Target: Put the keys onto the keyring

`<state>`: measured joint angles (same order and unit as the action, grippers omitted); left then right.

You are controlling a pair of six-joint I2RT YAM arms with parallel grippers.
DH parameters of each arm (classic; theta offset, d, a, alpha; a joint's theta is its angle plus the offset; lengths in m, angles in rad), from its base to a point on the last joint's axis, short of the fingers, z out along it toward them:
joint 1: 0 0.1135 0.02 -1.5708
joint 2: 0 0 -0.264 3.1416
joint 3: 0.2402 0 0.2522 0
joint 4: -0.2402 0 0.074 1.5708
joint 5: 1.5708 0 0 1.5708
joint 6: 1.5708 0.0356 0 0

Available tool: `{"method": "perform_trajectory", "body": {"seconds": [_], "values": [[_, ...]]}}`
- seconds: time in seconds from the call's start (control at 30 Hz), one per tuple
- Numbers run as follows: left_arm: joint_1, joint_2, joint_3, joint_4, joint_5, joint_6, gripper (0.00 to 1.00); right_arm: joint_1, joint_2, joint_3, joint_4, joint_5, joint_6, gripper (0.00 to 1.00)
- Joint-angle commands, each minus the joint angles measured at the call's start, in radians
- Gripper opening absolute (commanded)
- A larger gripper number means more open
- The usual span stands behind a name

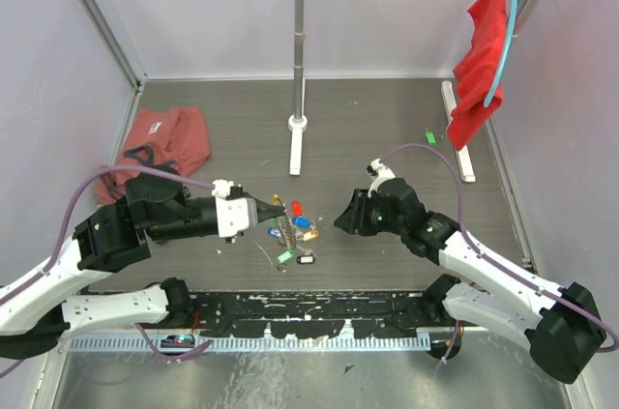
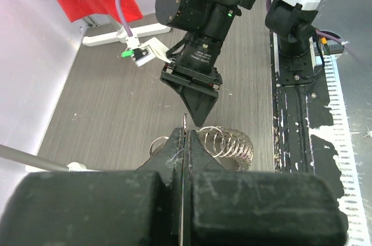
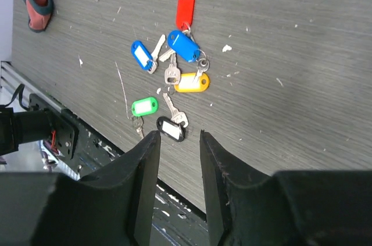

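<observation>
Left jaws are pressed shut, seemingly pinching the wire end of the keyring (image 2: 226, 144) toward the near edge of the counter (image 1: 387, 129); the remaining keys (image 3: 174, 77) lie loose beside it. Right jaws hover narrowly parted and empty above them; threading looks under way, so next comes picking up one key.

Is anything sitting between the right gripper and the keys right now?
Nothing visible. The open right gripper hangs over the keys on the bare table; the black-tagged key lies just past its fingertips.
</observation>
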<state>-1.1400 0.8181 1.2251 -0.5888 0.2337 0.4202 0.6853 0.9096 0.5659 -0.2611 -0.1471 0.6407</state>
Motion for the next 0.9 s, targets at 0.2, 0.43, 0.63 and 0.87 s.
{"method": "perform_trajectory", "body": {"seconds": [0.2, 0.43, 0.63, 0.87], "values": [[-0.011, 0.019, -0.026, 0.043, -0.064, 0.000, 0.00, 0.077, 0.120, -0.040, 0.186, -0.070, 0.119, 0.40], [-0.010, 0.007, -0.049, 0.062, -0.087, -0.001, 0.00, 0.162, 0.260, -0.031, 0.220, 0.015, 0.153, 0.39], [-0.010, 0.002, -0.060, 0.068, -0.089, 0.000, 0.00, 0.218, 0.337, -0.016, 0.234, 0.024, 0.168, 0.37], [-0.010, -0.002, -0.067, 0.073, -0.094, 0.001, 0.00, 0.234, 0.408, -0.002, 0.273, 0.003, 0.160, 0.31]]}}
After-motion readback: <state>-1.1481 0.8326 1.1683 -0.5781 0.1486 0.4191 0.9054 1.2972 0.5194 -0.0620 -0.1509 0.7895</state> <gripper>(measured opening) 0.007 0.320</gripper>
